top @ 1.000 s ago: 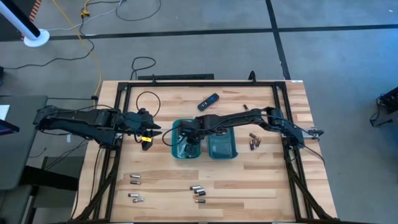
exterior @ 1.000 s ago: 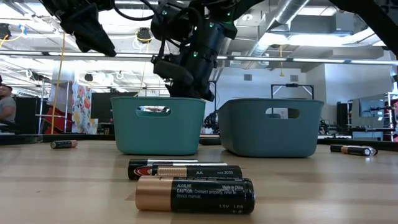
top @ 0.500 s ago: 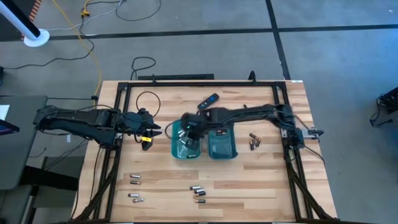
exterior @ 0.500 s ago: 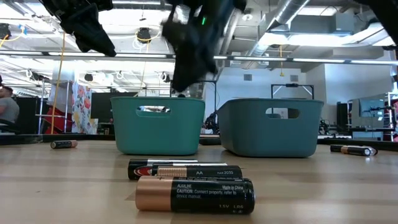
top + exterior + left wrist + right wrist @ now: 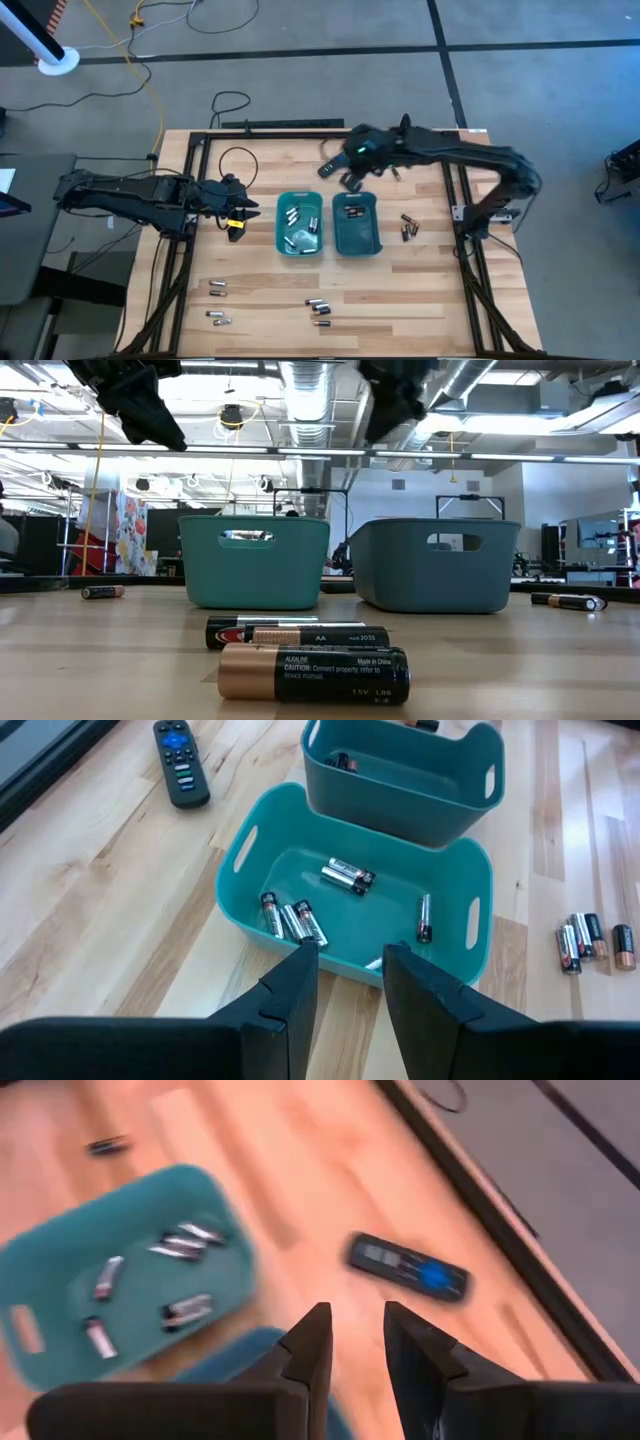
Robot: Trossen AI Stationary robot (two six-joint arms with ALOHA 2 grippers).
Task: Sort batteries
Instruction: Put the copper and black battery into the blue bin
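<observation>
Small cylindrical batteries (image 5: 299,223) lie in a smooth teal tray (image 5: 279,235).

The right gripper (image 5: 352,182) has risen out of the left teal tray (image 5: 279,222) and swung toward the table's far edge; its empty, parted fingers (image 5: 313,1348) now hang near the black remote (image 5: 408,1266), exposing the tray's batteries (image 5: 298,217).

Bare wood lies open on the table (image 5: 420,290) right of the two trays (image 5: 300,226), set side by side mid-table. The right arm (image 5: 440,153) spans the far edge above the remote (image 5: 334,163).
</observation>
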